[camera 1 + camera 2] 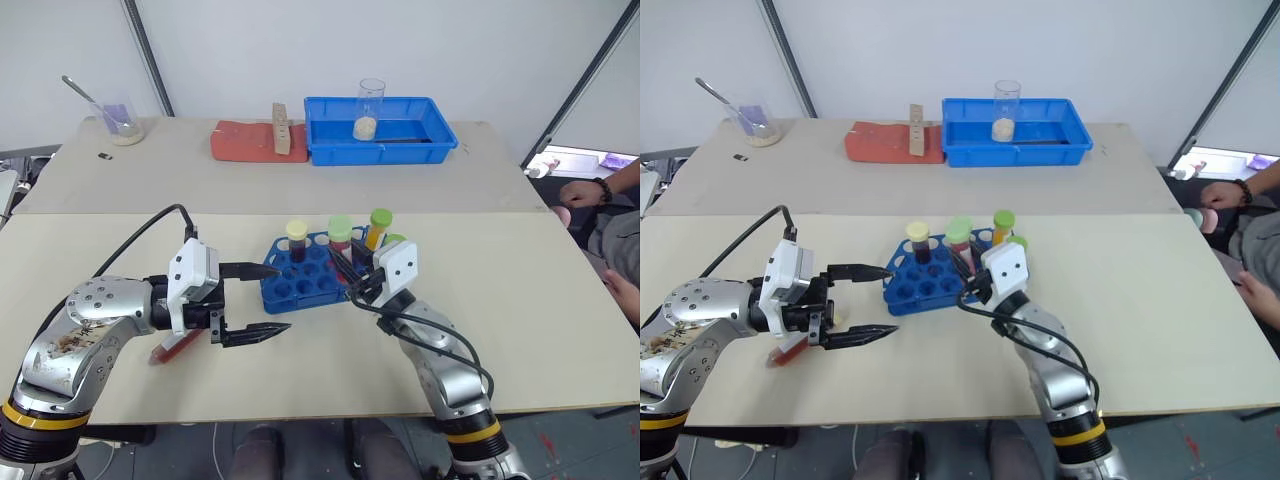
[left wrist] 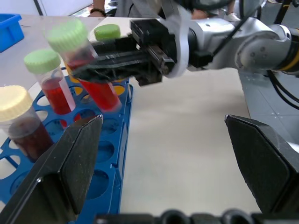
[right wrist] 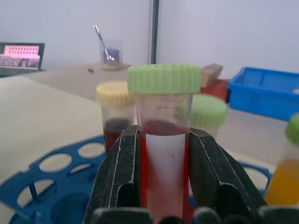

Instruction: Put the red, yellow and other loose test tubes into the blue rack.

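The right gripper (image 3: 161, 205) has its jaws clenched on the labelled middle of the red tube (image 3: 164, 140), light, stiff, likely slippery plastic, while the left gripper (image 1: 262, 300) gapes, released.

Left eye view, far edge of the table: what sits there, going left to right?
Beaker with spoon → red pad → wooden block → blue tray holding a glass beaker.
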